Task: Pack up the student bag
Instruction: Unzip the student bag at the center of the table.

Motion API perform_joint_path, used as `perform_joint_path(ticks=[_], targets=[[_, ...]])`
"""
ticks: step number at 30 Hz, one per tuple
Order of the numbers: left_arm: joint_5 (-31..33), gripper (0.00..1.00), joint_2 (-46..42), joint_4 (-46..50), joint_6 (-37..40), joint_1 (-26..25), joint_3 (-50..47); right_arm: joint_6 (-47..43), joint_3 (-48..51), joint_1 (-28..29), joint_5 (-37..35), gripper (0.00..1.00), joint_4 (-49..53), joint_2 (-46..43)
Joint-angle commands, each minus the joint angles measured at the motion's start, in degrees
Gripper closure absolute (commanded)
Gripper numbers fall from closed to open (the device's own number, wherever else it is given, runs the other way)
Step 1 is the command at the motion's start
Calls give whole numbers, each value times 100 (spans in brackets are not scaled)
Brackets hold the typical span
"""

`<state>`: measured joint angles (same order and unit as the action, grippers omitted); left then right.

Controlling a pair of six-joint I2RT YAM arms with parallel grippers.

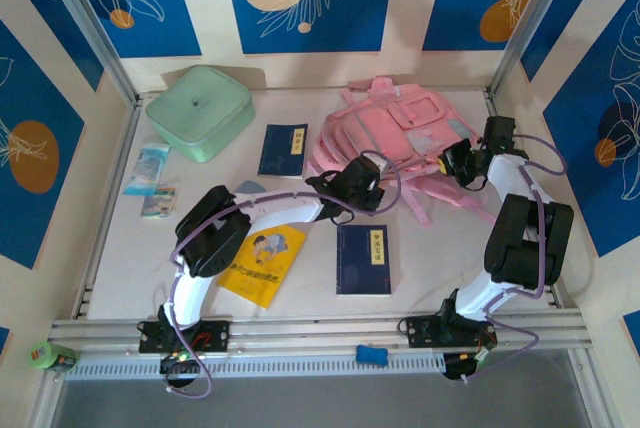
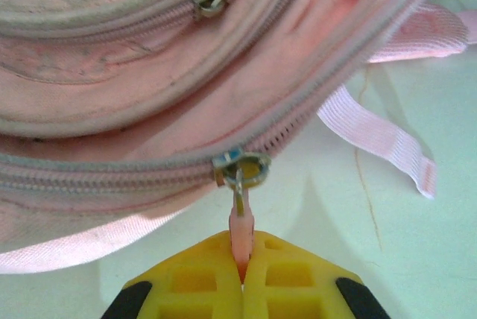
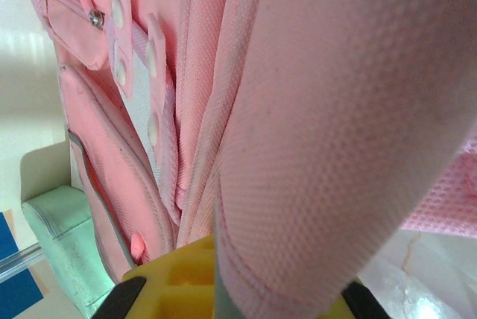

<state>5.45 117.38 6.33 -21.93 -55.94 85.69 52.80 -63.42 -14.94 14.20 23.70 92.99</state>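
Top view: bright, even overhead light, soft short shadows, straight lines bend slightly at edges. Right wrist view: student bag weave sharp mid-frame, softer near lens; glare on table, lower right.

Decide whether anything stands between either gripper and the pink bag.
Nothing visible does. The left gripper is shut on the zip pull of the bag, and the right gripper is shut on a padded pink part of it, so both touch the bag directly.

Pink student bag lies flat at the back, just right of centre
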Motion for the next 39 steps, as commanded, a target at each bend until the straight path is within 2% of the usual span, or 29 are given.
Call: perform_joint_path(ticks=[1,5,7,10,13,18,25,28,31,36,39], targets=[[-520,100,-124,-64,26,8,275,-285,-352,-33,278,84,-152,3],[-651,100,-1,-66,-30,13,530,-434,-157,-55,328,57,64,-247],[-717,100,23,-74,37,9,606,-470,84,-130,452,49,169,-503],[-659,100,1,129,136,8,720,-442,601,-262,935,39,117,-977],[-742,100,-43,132,188,13,666,-540,831,-255,1209,34,439,-1289],[-923,100,-36,197,229,5,703,-414,1273,-28,1818,30,584,-1607],[-909,100,-42,186,193,4,690,215,1695,543,2219,28,-88,-1537],[-884,100,-65,168,181,4,677,525,1692,780,2095,28,-372,-1363],[-853,100,-63,195,180,10,668,857,1804,1026,1650,29,-753,-1252],[-854,100,-88,243,167,4,642,1403,1884,1161,1280,35,-1356,-861],[-844,100,-84,264,180,4,642,1437,1793,1315,963,40,-1385,-683]])
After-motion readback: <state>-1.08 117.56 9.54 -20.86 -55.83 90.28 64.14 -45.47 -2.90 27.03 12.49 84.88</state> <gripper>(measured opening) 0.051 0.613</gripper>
